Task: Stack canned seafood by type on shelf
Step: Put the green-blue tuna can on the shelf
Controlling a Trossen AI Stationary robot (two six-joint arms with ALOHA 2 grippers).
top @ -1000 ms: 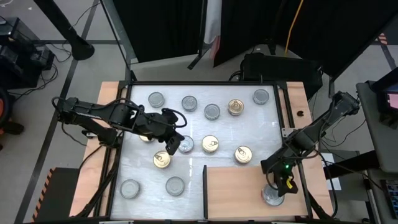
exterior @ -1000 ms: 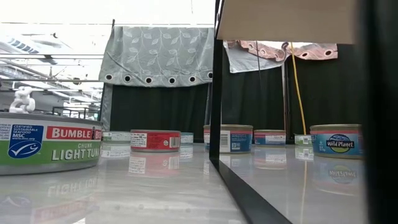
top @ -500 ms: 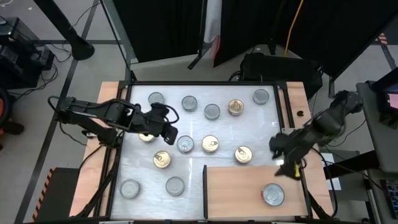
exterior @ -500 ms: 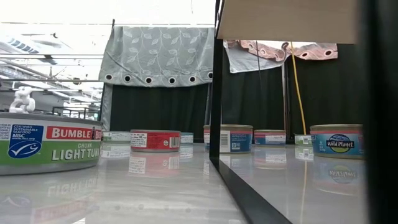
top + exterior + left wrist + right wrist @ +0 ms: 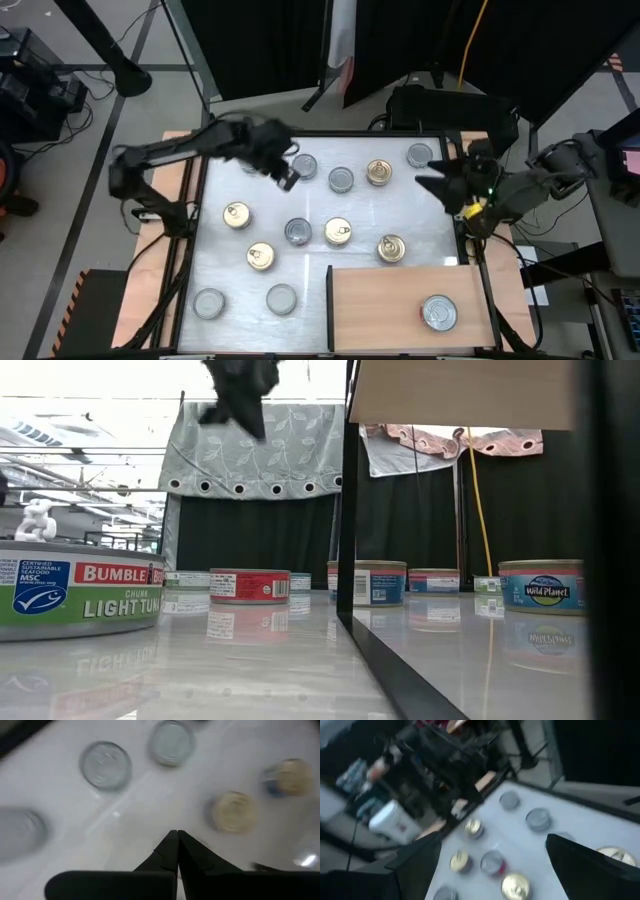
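Note:
Several flat round tins lie flat on the white tabletop [image 5: 400, 215], some silver-topped [image 5: 341, 179], some gold-topped [image 5: 338, 232]. One silver tin [image 5: 438, 312] lies on the light-brown shelf [image 5: 380, 310] at the near right. My left gripper [image 5: 287, 172] [image 5: 176, 835] hangs shut and empty above the far left of the table, beside a silver tin [image 5: 304, 166]; it also shows in the low view [image 5: 240, 395]. My right gripper [image 5: 432, 183] [image 5: 494, 840] is raised at the table's far right, open and empty, pointing nearly level toward the table's left.
A dark upright bar [image 5: 347, 510] and a thin dark strip [image 5: 330, 305] bound the shelf's left side. Wooden side strips [image 5: 180, 250] flank the table. Labelled tins [image 5: 250, 585] stand across the tabletop, with bare white room [image 5: 240, 290] between them near the front.
My left gripper, still shut, has swung from the middle of the table toward its far edge. My right gripper has risen from the silver tin on the shelf, gone toward the far edge, and tipped from pointing down to nearly level. The tin stays on the shelf.

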